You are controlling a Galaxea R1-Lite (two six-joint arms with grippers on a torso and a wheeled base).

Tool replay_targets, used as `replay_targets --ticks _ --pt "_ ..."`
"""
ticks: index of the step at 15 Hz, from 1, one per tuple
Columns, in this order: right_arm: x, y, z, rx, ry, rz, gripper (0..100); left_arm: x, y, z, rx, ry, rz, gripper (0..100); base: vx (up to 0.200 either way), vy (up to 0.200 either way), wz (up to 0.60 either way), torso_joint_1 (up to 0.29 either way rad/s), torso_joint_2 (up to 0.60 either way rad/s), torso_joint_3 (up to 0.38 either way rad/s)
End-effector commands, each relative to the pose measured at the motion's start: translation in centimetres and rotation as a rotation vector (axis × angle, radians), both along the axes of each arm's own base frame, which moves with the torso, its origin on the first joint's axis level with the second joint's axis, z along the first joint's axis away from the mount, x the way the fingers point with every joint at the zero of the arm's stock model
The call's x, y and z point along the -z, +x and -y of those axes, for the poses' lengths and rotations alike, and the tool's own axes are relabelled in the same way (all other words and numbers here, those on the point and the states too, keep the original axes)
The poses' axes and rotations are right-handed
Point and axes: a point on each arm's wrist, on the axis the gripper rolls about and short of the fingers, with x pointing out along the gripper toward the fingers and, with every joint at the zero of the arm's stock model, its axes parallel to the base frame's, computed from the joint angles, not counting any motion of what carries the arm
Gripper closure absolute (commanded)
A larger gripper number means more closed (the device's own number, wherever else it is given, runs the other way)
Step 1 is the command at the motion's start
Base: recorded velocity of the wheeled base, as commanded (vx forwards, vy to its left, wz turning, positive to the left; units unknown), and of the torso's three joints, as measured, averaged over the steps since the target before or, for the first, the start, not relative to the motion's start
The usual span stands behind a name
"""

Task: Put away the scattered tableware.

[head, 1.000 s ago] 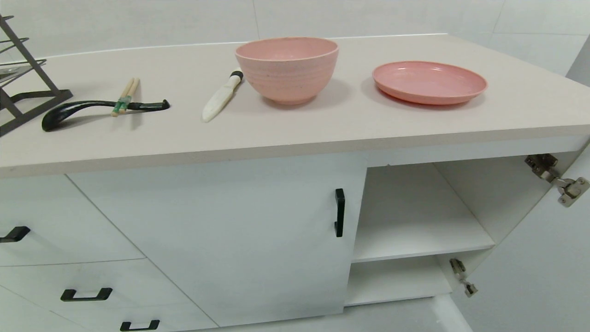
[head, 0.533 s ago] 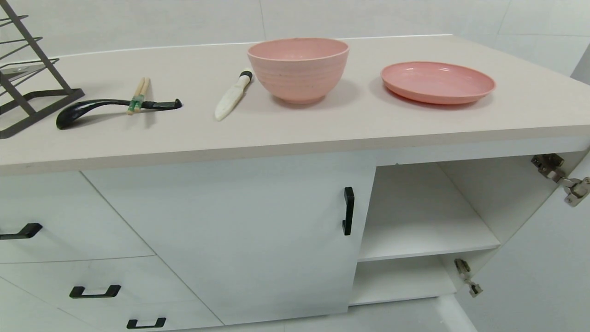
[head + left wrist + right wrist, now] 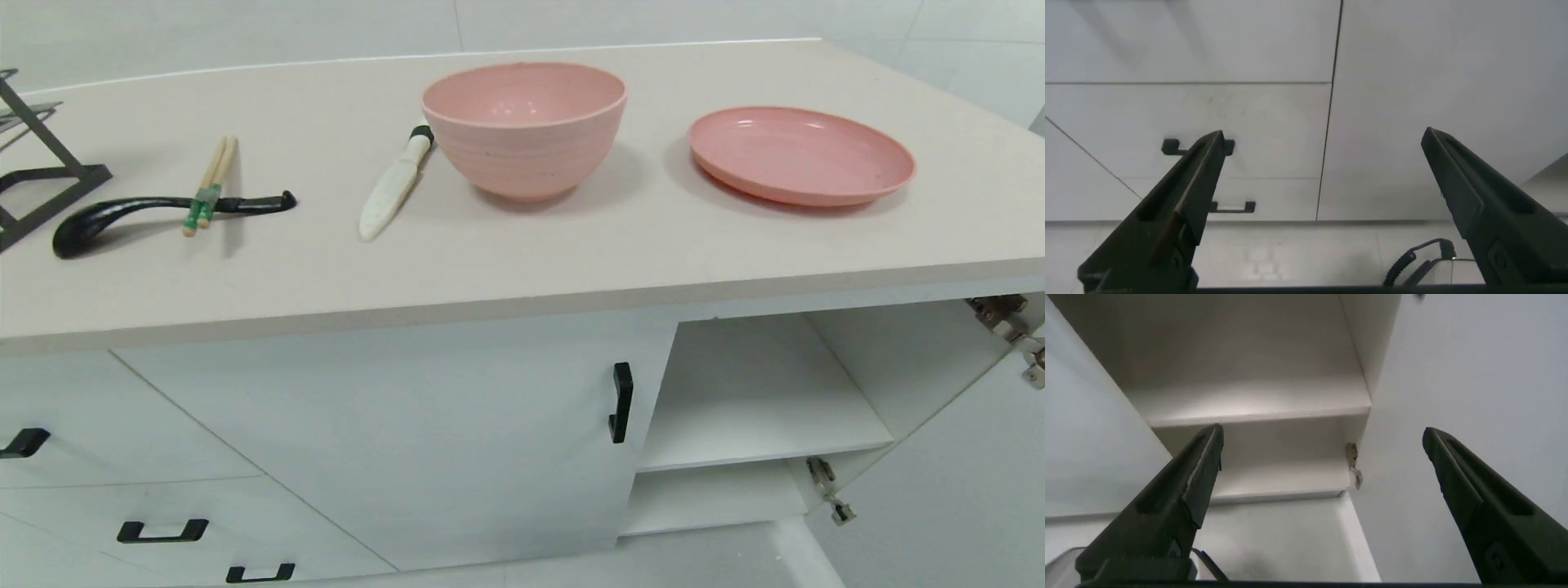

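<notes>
The pink bowl stands upright near the middle of the desk. To its right, well apart from it, the pink plate lies flat. Left of the bowl lies a cream knife with a black band, and its far end is just beside the bowl's wall. I cannot tell if the two touch. Further left, a black ladle lies on the desk with its scoop towards the left edge. A pair of wooden chopsticks lies across the ladle's handle. A dark metal rack stands at the left end of the desk.

Under the desk the middle cupboard door is closed and has a black handle. On its right the compartment is open, with a white shelf inside, and its door is swung out to the right. White drawers are on the left.

The left gripper is open, its two dark fingers spread wide with nothing between them. It faces the drawer fronts, where two black drawer handles can be seen. The right gripper is also open and holds nothing. It faces the open compartment, with the shelf and a metal hinge before it.

So both grippers are in front of the cabinet, below the desk top. All the tableware lies on top of the desk, above them and apart from them. The bowl and plate are over the right gripper's side, the ladle and chopsticks over the left gripper's side.
</notes>
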Motion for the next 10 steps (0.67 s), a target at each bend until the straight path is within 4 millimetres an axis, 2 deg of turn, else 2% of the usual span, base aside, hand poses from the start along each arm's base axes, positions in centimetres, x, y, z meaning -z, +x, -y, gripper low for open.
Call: replay_targets --ticks 1,7,10 --pt "0.0 0.0 0.0 0.0 0.0 0.0 0 -0.02 0.01 0.0 -0.001 -0.001 0.0 0 0.0 0.0 0.0 0.217 -0.72 -0.242" --pt "0.0 0.0 0.0 0.0 0.0 0.0 0 -0.02 0.01 0.0 -0.001 -0.001 0.0 0 0.0 0.0 0.0 0.216 -0.55 -0.202" --pt "0.0 0.0 0.0 0.0 -0.002 0.0 0 -0.02 0.01 0.0 -0.001 -0.001 0.0 0 0.0 0.0 0.0 0.102 -0.49 -0.225"
